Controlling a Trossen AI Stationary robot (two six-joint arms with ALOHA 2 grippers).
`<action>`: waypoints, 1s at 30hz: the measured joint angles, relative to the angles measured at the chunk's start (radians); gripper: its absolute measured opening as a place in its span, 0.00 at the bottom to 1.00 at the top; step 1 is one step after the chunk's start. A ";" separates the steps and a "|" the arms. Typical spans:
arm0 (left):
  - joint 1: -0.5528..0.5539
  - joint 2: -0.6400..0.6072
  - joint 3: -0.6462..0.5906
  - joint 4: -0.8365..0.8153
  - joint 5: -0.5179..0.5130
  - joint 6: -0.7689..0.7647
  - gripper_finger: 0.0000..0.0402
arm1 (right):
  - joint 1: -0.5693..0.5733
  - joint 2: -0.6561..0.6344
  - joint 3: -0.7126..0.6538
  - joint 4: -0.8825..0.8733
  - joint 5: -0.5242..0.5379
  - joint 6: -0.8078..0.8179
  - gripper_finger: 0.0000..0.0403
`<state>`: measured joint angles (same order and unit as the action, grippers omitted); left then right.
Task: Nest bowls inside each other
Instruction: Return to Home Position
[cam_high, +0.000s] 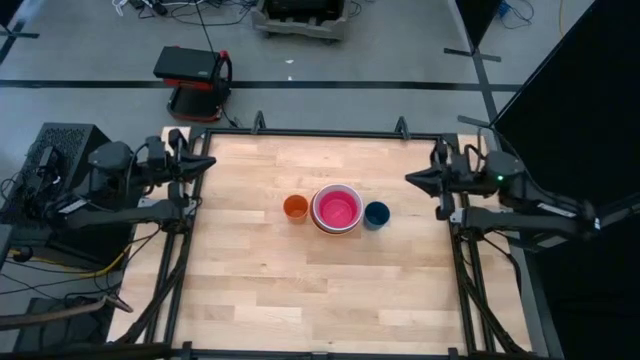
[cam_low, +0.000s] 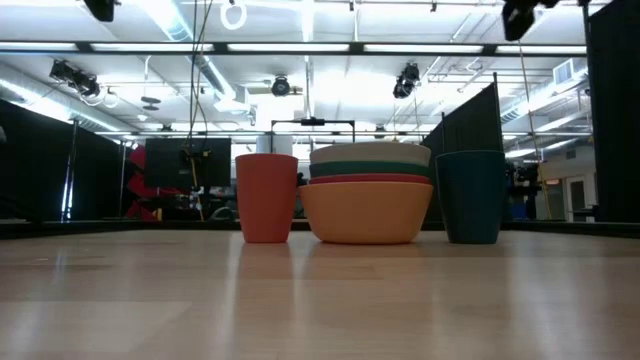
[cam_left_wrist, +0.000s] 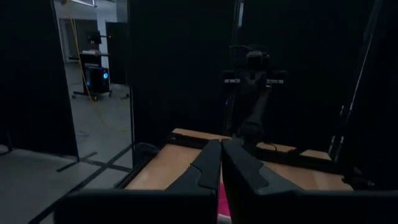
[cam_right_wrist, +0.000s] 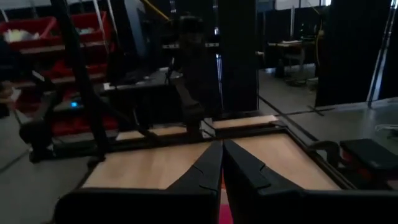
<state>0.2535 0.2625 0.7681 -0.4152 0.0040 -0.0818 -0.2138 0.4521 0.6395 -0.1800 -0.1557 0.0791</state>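
Note:
The bowls stand nested in one stack (cam_high: 336, 209) at the table's middle. The pink bowl (cam_high: 337, 208) is innermost on top. In the low view the yellow-orange bowl (cam_low: 366, 211) rests on the table by its base, with red-orange (cam_low: 370, 179), teal (cam_low: 370, 169) and white (cam_low: 370, 154) rims above it. My left gripper (cam_high: 210, 162) is shut at the table's left edge, my right gripper (cam_high: 410, 178) shut at the right edge. Both point level toward the middle, well clear of the stack.
A small orange cup (cam_high: 295, 208) stands just left of the stack and a small dark blue cup (cam_high: 376, 214) just right of it. Bare wood lies all round them. A black frame (cam_high: 330, 132) borders the table.

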 joint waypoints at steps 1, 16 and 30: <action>0.000 -0.003 0.000 -0.001 0.000 0.000 0.00 | 0.000 -0.013 0.000 -0.028 0.003 -0.010 0.00; 0.000 -0.095 -0.133 0.084 0.005 -0.107 0.00 | 0.000 -0.199 -0.139 -0.068 0.067 -0.001 0.00; 0.000 -0.114 -0.274 0.230 0.037 -0.184 0.00 | 0.001 -0.282 -0.407 0.159 0.101 0.094 0.00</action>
<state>0.2535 0.1482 0.4940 -0.1851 0.0411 -0.2659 -0.2131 0.1702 0.2330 -0.0214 -0.0549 0.1731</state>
